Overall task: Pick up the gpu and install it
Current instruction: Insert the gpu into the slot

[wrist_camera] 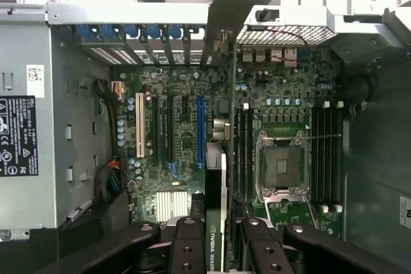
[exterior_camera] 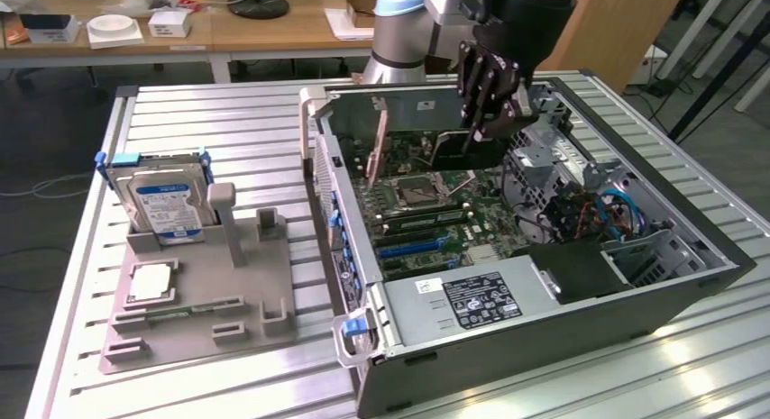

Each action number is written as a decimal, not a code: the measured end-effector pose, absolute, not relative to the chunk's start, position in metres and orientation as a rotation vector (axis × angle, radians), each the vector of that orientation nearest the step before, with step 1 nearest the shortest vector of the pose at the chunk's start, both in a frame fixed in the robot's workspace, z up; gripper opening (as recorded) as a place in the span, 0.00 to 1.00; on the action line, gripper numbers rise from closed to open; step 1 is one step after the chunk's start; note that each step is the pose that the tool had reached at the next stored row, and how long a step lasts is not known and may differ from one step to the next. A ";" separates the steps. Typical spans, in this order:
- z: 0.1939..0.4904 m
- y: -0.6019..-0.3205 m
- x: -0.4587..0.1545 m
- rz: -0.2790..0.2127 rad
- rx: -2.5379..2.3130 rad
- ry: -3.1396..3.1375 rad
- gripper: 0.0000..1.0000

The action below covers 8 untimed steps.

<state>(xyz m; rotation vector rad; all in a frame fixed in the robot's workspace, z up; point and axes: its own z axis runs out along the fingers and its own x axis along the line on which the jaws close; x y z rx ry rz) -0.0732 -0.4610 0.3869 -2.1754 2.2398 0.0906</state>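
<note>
My gripper point(exterior_camera: 488, 113) hangs over the open computer case point(exterior_camera: 673, 284), shut on the gpu point(exterior_camera: 455, 149), a thin dark card held on edge above the motherboard point(exterior_camera: 439, 207). In the wrist view the gpu point(wrist_camera: 218, 216) runs edge-on between the black fingers point(wrist_camera: 189, 245), its label facing sideways. Its metal bracket point(wrist_camera: 228, 11) reaches toward the case's rear slot wall. The card hovers roughly in line with the blue expansion slot point(wrist_camera: 200, 129) and is not seated in it.
A white slot point(wrist_camera: 139, 126) and black slots lie beside the blue one. The CPU socket point(wrist_camera: 280, 165) and the power supply point(exterior_camera: 475, 302) flank them, with cables point(exterior_camera: 614, 212) nearby. Outside the case, a grey fixture point(exterior_camera: 241, 324) holds a hard drive point(exterior_camera: 169, 207), a processor point(exterior_camera: 151, 282) and a memory stick point(exterior_camera: 180, 311).
</note>
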 end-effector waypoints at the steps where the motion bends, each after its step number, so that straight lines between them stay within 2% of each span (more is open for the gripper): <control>1: 0.386 -0.460 -0.073 0.088 -2.177 2.237 0.26; 8: 0.382 -0.460 -0.071 0.081 -2.183 2.223 0.26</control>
